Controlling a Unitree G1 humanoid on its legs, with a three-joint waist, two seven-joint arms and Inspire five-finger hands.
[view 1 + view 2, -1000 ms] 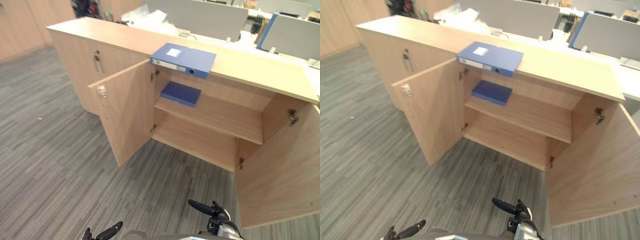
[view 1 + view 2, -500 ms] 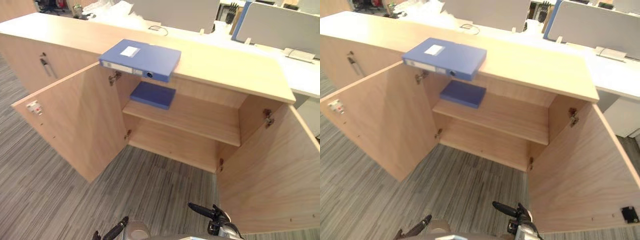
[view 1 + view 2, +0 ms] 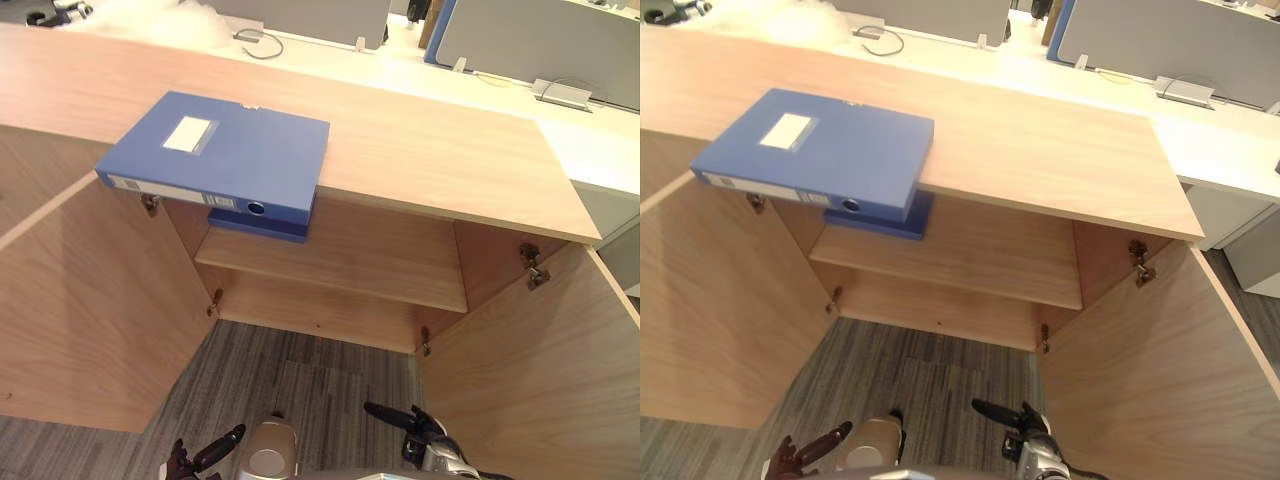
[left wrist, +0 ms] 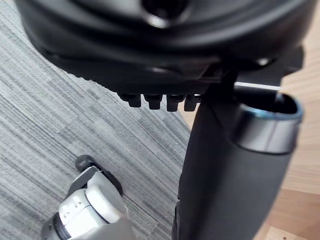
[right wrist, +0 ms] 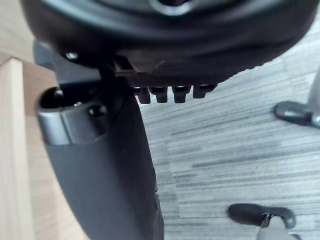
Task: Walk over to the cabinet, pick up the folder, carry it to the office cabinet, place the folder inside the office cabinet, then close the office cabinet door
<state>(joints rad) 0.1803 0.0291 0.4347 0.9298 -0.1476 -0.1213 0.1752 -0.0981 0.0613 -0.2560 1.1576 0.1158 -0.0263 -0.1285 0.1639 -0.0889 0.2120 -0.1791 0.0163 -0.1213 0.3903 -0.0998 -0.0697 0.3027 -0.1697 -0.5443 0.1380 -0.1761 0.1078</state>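
**Blue folder on the cabinet top, both hands empty**

The blue folder [image 3: 215, 155] lies flat on the light wooden cabinet top [image 3: 430, 150], towards its left part. The spine faces the robot and juts a little past the top's front edge. A white rectangular label sits on the folder's upper face, and no writing can be made out on it. A pale label strip runs along the spine beside a round finger hole; its print is too small to read.

Directly below, on the upper shelf [image 3: 360, 260], lies a second, darker blue flat item [image 3: 262, 227], mostly hidden under the folder's overhang. No label shows on it.

Both cabinet doors stand wide open, the left door [image 3: 90, 300] and the right door [image 3: 540, 370], with a metal hinge [image 3: 531, 266] showing on the right side wall. Grey striped carpet [image 3: 300, 380] runs up to the cabinet's foot.

The left hand [image 3: 215, 452] and the right hand [image 3: 410, 425] hang low over the carpet, well apart from the folder. Their fingers are loosely extended and hold nothing.

Behind the cabinet stands a white desk [image 3: 420, 75] with a looped cable [image 3: 255, 42], a flat grey device [image 3: 563, 93] and grey partition panels [image 3: 540, 40].
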